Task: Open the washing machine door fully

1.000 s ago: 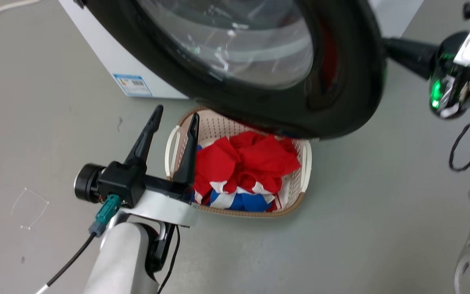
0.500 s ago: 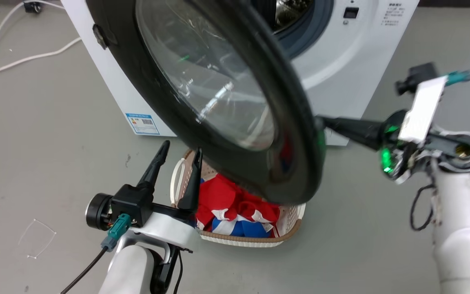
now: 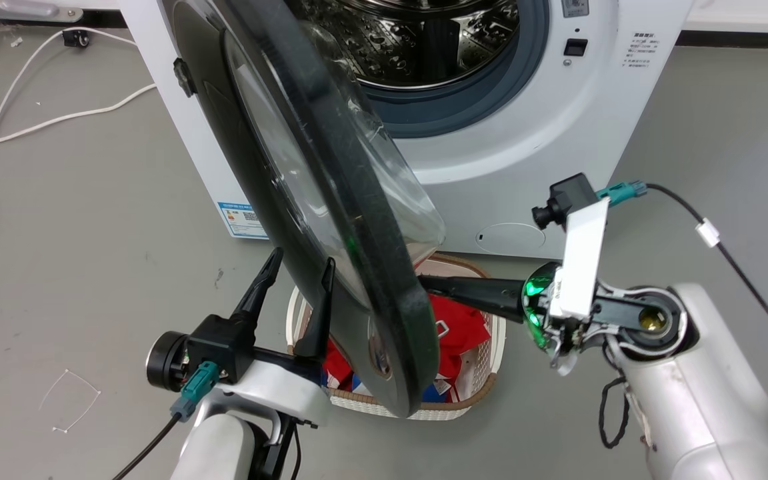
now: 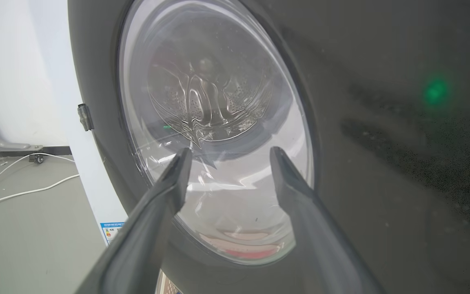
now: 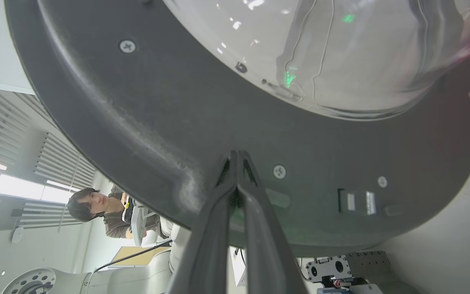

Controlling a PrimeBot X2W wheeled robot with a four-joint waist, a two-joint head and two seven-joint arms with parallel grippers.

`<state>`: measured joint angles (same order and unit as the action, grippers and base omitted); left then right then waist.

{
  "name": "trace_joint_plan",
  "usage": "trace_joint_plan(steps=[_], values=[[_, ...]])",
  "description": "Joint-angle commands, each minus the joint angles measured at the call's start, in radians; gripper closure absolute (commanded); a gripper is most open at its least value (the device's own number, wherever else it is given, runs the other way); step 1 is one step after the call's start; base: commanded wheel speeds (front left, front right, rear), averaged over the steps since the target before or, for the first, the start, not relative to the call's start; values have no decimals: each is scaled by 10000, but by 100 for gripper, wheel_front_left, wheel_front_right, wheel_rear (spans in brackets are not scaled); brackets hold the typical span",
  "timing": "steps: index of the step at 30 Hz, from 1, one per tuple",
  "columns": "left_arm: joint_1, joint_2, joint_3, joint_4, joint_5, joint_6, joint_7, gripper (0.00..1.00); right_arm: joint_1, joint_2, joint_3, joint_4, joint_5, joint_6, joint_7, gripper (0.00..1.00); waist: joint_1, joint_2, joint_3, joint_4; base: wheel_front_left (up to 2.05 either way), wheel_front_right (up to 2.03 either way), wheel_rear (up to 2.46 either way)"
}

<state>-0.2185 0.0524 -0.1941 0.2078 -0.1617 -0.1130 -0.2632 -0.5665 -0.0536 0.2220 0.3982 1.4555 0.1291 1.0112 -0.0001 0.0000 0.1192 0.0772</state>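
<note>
In the head view the left gripper (image 3: 303,257) sits at 7 o'clock, its two dark fingers spread with nothing between them, pointing toward 12 at the outer face of the washing machine door (image 3: 391,320). Its own wrist view shows the same spread fingers (image 4: 165,196) before the door (image 4: 382,163), the clear glass bowl (image 4: 214,122) between their tips; whether they touch it I cannot tell. The right gripper (image 3: 427,281) comes in from 4 o'clock and points toward 9, its tips passing behind the door's black rim. In the right wrist view its fingers (image 5: 214,220) are pressed together and pinch nothing, with their tips against the door's dull inner face (image 5: 137,102) just below the glass dome, near a screw (image 5: 279,171). At 8 o'clock in that view a person (image 5: 96,206) sits under slatted windows.

The door stands swung out from the washing machine (image 3: 524,167), hinged at 11 o'clock and almost edge-on to the head camera, its free edge hanging at 6 o'clock over a laundry basket (image 3: 491,353) holding red clothes (image 3: 457,313). Beyond, the steel drum (image 3: 424,40) lies open inside its grey-blue rubber ring (image 3: 477,100). A blue label (image 3: 244,217) and a round cap (image 3: 511,238) sit low on the white front. White cables (image 3: 57,120) trail over the grey floor (image 3: 91,267) at 10 o'clock
</note>
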Motion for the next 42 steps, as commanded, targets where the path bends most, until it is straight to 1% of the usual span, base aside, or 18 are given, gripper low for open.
trace_joint_plan(steps=[1, 3, 7, 12, 16, 19, 23, 24, 25, 27, 29, 33, 38, 40, 42], values=[[88, -11, -4, 7, -15, 50, -21, 0, 167, 59, 67, -81, 61, 29, -85, 100, 1, 0, -9, 8, 0, 0, 0], [143, -12, 47, -16, -61, 68, -21, 0, 257, 44, 176, -288, -116, 27, -521, 100, 1, 0, -41, 8, 0, 0, 0], [261, -9, 142, -15, -54, 79, -21, 0, 574, 22, 63, -614, -900, 27, -1996, 100, 1, 0, -105, 13, 0, 0, 0], [352, 11, 243, 34, -51, 66, -21, 0, 1106, -201, -489, -844, -2074, 27, -4413, 100, 1, 0, -230, -63, 0, 0, 0], [500, 19, 282, 115, -88, 67, -21, 0, 1732, -373, -1041, -1047, -2704, 27, -6148, 100, 1, 0, -365, -199, 0, 0, 0], [576, 31, 357, 176, -101, 81, -21, 0, 2342, -525, -1413, -1307, -3151, 27, -7273, 100, 1, 0, -474, -312, 0, 0, 0], [722, 51, 504, 216, -165, 138, -21, 0, 3149, -794, -1780, -1699, -4205, 29, -8682, 100, 1, 0, -576, -443, 0, 0, 0], [743, 59, 539, 217, -175, 152, -21, 0, 3328, -873, -1833, -1814, -4569, 29, -9024, 53, 1, 0, -599, -473, 0, 0, 0], [763, 73, 558, 237, -176, 138, -21, 0, 3527, -911, -1875, -1909, -4900, 29, -9310, 0, 1, 0, -637, -497, 0, 0, 0], [816, 108, 573, 277, -174, 132, -21, 0, 3875, -981, -2016, -2108, -5649, 27, -9887, 0, 1, 0, -679, -530, 0, 0, 0], [847, 132, 593, 308, -186, 128, -21, 0, 4141, -1067, -2223, -2266, -6681, 27, -10439, 0, 1, 0, -691, -571, 0, 0, 0], [845, 179, 698, 267, -196, 193, -21, 0, 4509, -785, -2846, -2597, -8908, 27, -11132, 0, 1, 0, -701, -646, 0, 0, 0], [768, 253, 826, 254, -218, 197, -21, 0, 4735, -419, -3529, -3554, -11531, 26, -11293, 0, 1, 0, -677, -695, 0, 0, 0], [763, 287, 840, 267, -197, 196, -21, 0, 4866, -278, -3544, -3983, -12404, 26, -11156, 0, 1, 0, -700, -693, 0, 0, 0], [776, 300, 840, 285, -178, 193, -21, 0, 5093, -173, -3444, -4278, -13007, 26, -10984, 0, 1, 0, -727, -686, 0, 0, 0]])
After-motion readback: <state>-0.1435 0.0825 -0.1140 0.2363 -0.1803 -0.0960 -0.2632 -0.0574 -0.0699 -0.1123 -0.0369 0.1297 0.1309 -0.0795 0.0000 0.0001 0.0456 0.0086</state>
